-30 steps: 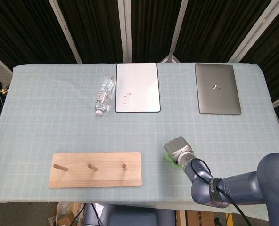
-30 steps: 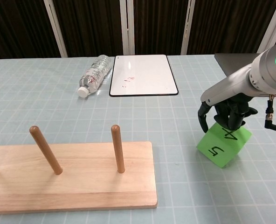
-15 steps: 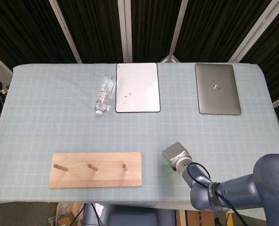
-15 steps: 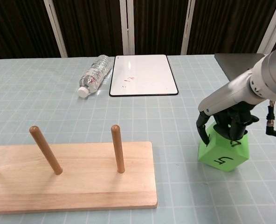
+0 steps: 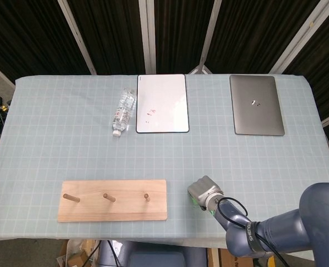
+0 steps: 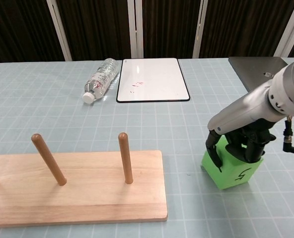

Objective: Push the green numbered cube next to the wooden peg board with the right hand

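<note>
The green numbered cube (image 6: 232, 171) sits on the table a short gap right of the wooden peg board (image 6: 77, 191), a black digit on its front face. My right hand (image 6: 241, 144) rests on top of it, dark fingers (image 6: 212, 151) curled down over its upper edges. In the head view the hand (image 5: 205, 192) covers most of the cube (image 5: 193, 200), just right of the board (image 5: 113, 199). The left hand is in neither view.
A clear water bottle (image 5: 123, 113) and a white tablet (image 5: 161, 103) lie at the table's back middle. A grey laptop (image 5: 256, 104) lies closed at the back right. The table's front edge runs just below the board and cube.
My right hand has slid the cube leftward and toward the front edge, closer to the peg board. The cube has turned and settled flat.
</note>
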You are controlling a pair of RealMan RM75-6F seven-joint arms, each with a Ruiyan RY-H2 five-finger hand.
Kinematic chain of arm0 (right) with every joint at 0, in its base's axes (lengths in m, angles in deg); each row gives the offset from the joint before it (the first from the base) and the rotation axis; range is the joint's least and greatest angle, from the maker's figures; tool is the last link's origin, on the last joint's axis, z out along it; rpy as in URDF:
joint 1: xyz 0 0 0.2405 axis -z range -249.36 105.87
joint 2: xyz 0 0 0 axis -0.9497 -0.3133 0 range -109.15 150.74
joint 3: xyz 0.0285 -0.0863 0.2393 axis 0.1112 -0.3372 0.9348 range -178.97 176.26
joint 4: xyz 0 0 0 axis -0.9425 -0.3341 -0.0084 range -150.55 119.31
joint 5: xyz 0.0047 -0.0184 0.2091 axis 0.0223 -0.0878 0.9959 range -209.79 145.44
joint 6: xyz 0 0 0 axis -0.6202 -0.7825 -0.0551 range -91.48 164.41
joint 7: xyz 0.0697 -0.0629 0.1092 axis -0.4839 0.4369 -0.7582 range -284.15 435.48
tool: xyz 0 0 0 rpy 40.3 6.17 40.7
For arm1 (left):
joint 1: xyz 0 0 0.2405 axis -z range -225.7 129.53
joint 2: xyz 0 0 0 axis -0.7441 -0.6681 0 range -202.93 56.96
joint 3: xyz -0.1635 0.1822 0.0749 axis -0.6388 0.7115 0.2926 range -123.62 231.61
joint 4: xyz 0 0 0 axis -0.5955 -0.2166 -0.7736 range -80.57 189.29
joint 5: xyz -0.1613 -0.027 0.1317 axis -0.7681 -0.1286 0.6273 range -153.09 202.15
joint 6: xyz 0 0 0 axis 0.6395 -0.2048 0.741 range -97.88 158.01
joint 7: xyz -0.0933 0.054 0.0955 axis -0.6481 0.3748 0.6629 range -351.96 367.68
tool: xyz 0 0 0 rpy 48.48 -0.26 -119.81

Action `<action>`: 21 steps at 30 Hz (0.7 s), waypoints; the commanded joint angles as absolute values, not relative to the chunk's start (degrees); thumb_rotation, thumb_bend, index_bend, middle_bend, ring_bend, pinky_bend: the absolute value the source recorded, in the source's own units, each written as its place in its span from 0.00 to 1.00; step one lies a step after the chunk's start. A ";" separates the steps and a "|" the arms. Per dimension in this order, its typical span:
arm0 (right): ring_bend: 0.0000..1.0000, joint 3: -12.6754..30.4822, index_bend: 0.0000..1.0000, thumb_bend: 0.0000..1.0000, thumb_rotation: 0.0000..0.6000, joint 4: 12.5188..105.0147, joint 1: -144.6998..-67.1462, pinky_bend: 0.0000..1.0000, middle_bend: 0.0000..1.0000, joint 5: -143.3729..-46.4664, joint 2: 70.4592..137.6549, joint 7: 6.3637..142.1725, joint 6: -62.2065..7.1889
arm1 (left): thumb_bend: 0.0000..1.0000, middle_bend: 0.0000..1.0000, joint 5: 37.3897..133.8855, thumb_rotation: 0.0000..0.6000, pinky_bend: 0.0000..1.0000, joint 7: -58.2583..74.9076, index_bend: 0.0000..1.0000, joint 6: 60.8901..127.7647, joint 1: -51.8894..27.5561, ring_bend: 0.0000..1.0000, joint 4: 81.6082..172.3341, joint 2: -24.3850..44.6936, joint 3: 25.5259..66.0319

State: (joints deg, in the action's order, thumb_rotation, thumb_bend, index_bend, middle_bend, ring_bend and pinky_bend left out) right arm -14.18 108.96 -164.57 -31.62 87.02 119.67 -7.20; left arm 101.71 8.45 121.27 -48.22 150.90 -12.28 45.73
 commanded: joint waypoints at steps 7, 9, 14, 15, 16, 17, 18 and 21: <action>0.79 -3.02 0.34 0.87 1.00 106.61 -147.21 0.72 0.82 -58.09 88.65 100.21 -21.24 | 0.31 0.00 100.93 1.00 0.00 8.13 0.10 120.88 -48.23 0.00 150.99 -12.51 45.52; 0.72 -1.28 0.32 0.84 1.00 104.79 -142.74 0.70 0.78 -64.75 90.52 96.12 -27.19 | 0.31 0.00 100.86 1.00 0.00 7.99 0.10 120.83 -48.25 0.00 151.07 -12.60 45.49; 0.35 0.71 0.16 0.50 1.00 101.83 -137.32 0.34 0.38 -67.17 89.66 93.77 -34.30 | 0.31 0.00 100.97 1.00 0.00 7.39 0.10 121.04 -48.41 0.00 151.06 -12.84 45.45; 0.28 0.99 0.14 0.44 1.00 101.21 -136.77 0.27 0.31 -65.48 88.38 94.39 -34.90 | 0.31 0.00 100.97 1.00 0.00 7.25 0.10 121.07 -48.44 0.00 151.03 -12.89 45.44; 0.24 1.24 0.13 0.41 1.00 100.70 -136.35 0.23 0.27 -63.96 87.27 95.20 -35.37 | 0.31 0.00 100.98 1.00 0.00 7.12 0.10 121.07 -48.46 0.00 151.01 -12.92 45.44; 0.19 1.37 0.12 0.37 1.00 99.94 -135.87 0.18 0.22 -63.04 86.46 95.69 -36.17 | 0.31 0.00 101.00 1.00 0.00 7.04 0.10 121.05 -48.47 0.00 151.02 -12.95 45.45; 0.15 1.66 0.12 0.35 1.00 99.01 -135.13 0.15 0.18 -62.35 85.71 95.94 -37.07 | 0.31 0.00 101.02 1.00 0.00 6.94 0.10 121.00 -48.47 0.00 151.02 -13.00 45.47; 0.11 2.40 0.12 0.33 1.00 95.24 -131.19 0.11 0.13 -62.60 84.16 94.37 -41.79 | 0.31 0.00 101.29 1.00 0.00 6.86 0.10 121.09 -48.52 0.00 151.11 -13.05 45.58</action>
State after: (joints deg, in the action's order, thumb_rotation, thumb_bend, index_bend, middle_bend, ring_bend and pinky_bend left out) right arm 0.82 99.65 -135.97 -63.61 86.74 95.57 -36.09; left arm 101.28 6.86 121.08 -48.51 151.09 -13.04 45.57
